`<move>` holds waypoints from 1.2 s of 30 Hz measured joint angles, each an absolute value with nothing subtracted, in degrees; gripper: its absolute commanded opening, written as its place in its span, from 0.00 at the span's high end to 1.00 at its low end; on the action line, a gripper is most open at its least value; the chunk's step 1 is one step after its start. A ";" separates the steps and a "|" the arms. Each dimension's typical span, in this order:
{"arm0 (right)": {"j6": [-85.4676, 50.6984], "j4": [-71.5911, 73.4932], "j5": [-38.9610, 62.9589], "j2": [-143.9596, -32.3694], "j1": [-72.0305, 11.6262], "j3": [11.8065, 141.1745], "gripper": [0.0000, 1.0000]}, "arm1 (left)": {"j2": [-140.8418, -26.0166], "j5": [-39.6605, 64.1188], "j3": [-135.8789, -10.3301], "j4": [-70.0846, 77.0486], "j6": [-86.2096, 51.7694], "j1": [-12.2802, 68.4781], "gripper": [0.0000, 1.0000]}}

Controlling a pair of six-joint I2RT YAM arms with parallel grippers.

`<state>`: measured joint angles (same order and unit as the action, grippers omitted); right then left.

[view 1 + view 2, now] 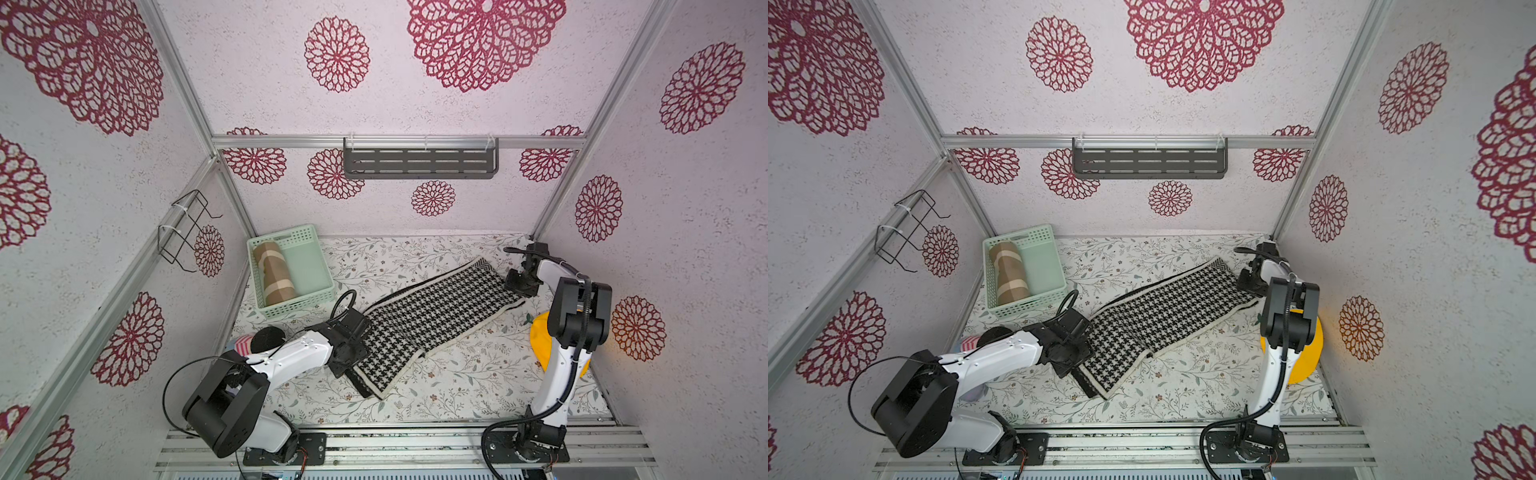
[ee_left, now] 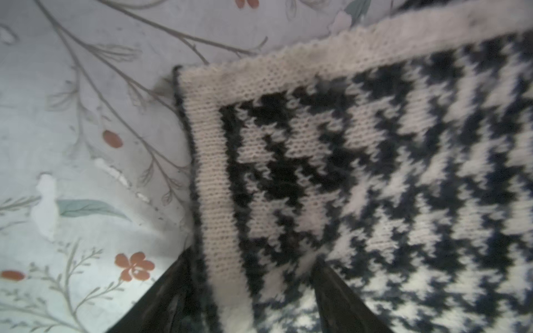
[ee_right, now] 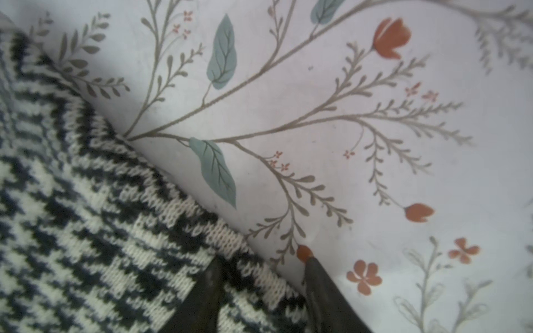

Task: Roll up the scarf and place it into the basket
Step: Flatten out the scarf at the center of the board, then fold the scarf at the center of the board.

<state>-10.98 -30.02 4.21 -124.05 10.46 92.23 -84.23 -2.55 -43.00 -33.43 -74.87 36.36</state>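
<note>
In a top view the scarf [image 1: 436,307] lies flat between left end effector [image 1: 352,360] and right end effector [image 1: 516,286]. Left wrist: fingers [image 2: 334,291] parted astride its corner. Right wrist: hem between fingers [image 3: 320,288], clamp unclear (soft, light knit, likely floppy; pinch corners)

Left arm [image 1: 291,353] stretched low, jaws apart, right arm [image 1: 557,374] reaching far, jaws narrower, seemingly not clamped.

The scarf [image 2: 317,161] is showing a fuzzy, coarse, wool-like knit; the table cover [image 3: 317,86] is lying as a smooth, matt printed sheet. The basket [image 1: 311,266] is looking like smooth, matt plastic, the shelf [image 1: 419,164] like matt painted metal, and the walls [image 1: 457,108] are appearing rough and grainy
</note>
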 measured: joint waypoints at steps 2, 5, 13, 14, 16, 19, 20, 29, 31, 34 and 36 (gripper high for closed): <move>-10.70 -30.09 4.73 -124.01 10.50 92.20 1.00 | -85.14 -2.22 -43.09 -32.69 -74.72 36.32 0.34; -10.96 -31.11 3.99 -123.37 10.63 92.29 1.00 | -85.89 -2.20 -44.56 -32.95 -73.65 36.27 0.24; -12.21 -36.16 -8.45 -118.13 13.78 96.05 1.00 | -86.39 -2.44 -51.72 -33.39 -70.94 36.21 0.12; -12.29 -36.32 -9.98 -117.25 14.41 96.31 1.00 | -86.37 -2.46 -51.90 -33.45 -70.85 36.21 0.12; -12.67 -36.49 -12.49 -116.05 15.27 96.73 1.00 | -86.37 -2.57 -51.92 -34.06 -70.67 36.21 0.10; -13.06 -36.51 -14.35 -115.70 16.12 96.68 1.00 | -86.39 -3.07 -51.81 -34.68 -70.70 36.10 0.11; -13.17 -36.40 -14.41 -115.72 16.12 96.23 1.00 | -86.41 -3.09 -51.77 -34.59 -70.65 35.97 0.11; -13.61 -36.29 -13.06 -115.92 15.46 94.08 1.00 | -95.70 -2.04 -57.17 -30.11 -68.23 34.76 0.12; -13.58 -36.23 -12.10 -115.92 15.46 94.08 1.00 | -98.39 -2.02 -59.57 -28.88 -67.57 34.59 0.17; -13.58 -35.88 -10.11 -115.92 15.35 93.73 1.00 | -102.24 -2.00 -61.82 -27.62 -66.78 33.69 0.39; -13.61 -35.66 -8.40 -115.92 15.11 93.10 1.00 | -104.81 -1.83 -62.63 -27.40 -66.41 32.64 0.58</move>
